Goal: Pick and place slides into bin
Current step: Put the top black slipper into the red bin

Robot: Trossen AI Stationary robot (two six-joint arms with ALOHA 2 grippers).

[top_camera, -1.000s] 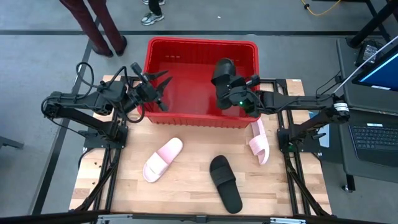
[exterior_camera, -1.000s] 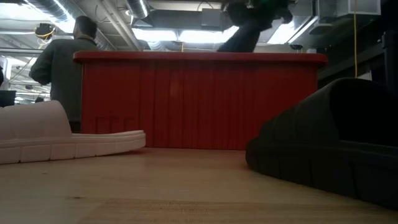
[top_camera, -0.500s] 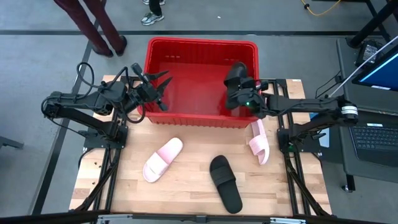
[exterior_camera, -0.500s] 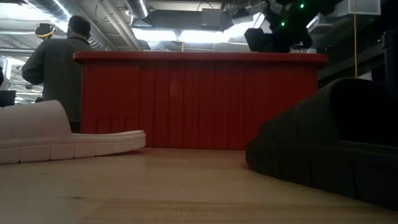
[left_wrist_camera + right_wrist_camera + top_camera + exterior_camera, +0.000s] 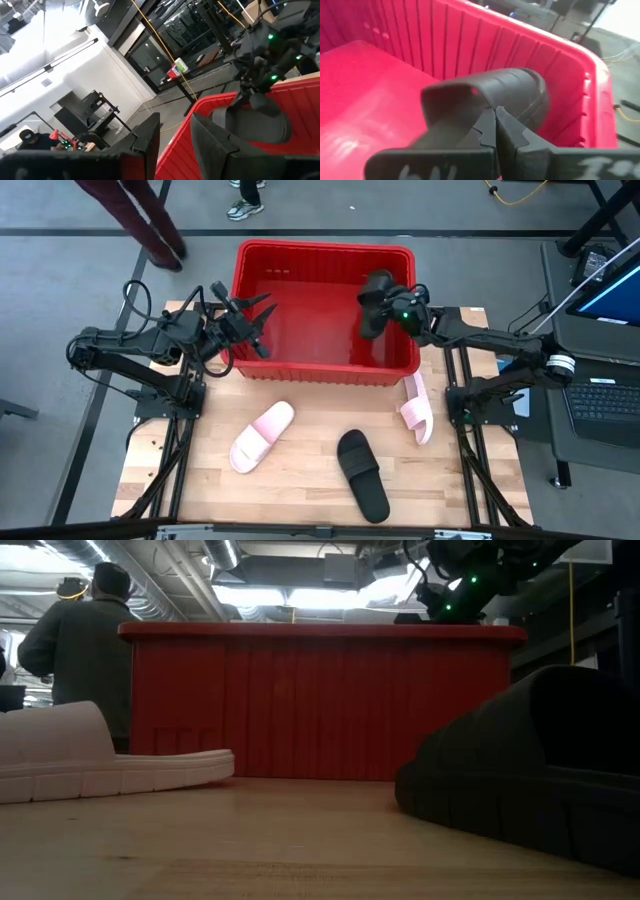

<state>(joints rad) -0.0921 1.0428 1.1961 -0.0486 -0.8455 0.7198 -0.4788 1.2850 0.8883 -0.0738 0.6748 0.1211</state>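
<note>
The right tool (image 5: 374,305) hung inside the large red slatted plastic bin (image 5: 322,252), near its right wall, clamped on a black open-toe slide (image 5: 480,102). The placing step looked nearly done; next it needed to release. The left tool (image 5: 250,325), fingers parted, waited over the bin's left side.

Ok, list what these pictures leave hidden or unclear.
- Low view: the bin's inside is hidden by its front wall, and the held black slide is mostly behind the rim.
- Right wrist view: the right gripper covers part of that slide's strap.
- Left wrist view: the left gripper blocks the table.
- Low view: the near black slide is cut off by the edge.
</note>
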